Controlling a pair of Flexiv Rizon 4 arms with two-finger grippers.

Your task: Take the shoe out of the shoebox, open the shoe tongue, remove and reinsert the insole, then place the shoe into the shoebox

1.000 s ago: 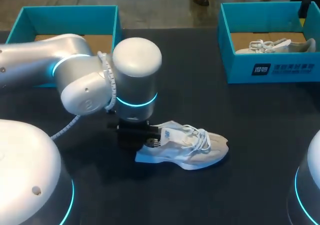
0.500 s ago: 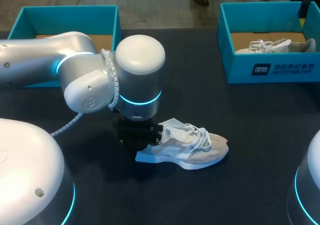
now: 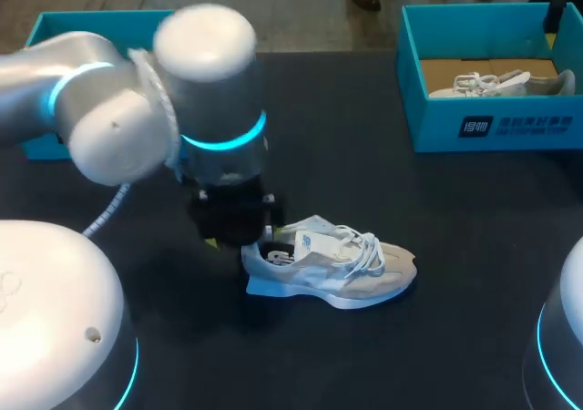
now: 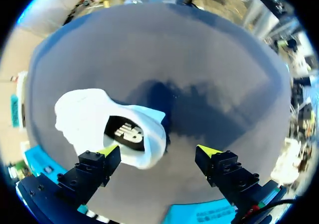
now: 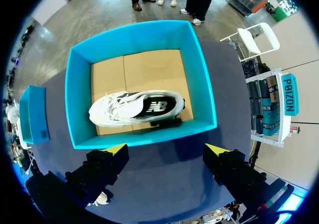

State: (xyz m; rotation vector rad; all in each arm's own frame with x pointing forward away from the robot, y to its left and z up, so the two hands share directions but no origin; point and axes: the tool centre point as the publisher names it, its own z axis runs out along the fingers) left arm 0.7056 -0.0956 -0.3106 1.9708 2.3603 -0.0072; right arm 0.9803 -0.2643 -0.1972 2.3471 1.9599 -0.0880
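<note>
Change: within the last second the left arm [image 3: 118,128] has been raised and drawn back toward the left side of the counter [image 3: 364,173]. Its wrist, earlier pressed low against the heel of the shoe [image 3: 332,269], is now held above and just behind that heel.
Shoe position: it is unchanged across the frames. The shoe lies on its sole near the middle of the counter, toe toward the robot's right, outside both boxes.
Left jaws: released and spread wide, with nothing gripped. In the left wrist view the heel is seen below them, next to one finger and not touched from two sides.
Right jaws: released and empty, held above the right box [image 3: 492,118], in which a second shoe [image 3: 501,84] lies.
Insole [image 4: 124,132]: it is exposed by the withdrawal and is seen lying flat inside the heel opening.
Laces [image 3: 364,251]: they are bunched over the tongue area. Whether the tongue is opened cannot be told.
Meaning for the task: the retreat is judged to end a spell of work at the heel, with the shoe let go and left standing free.
Remaining: the shoe has not yet been returned to the left box [image 3: 91,15]. A fresh grip on it is judged necessary first.
</note>
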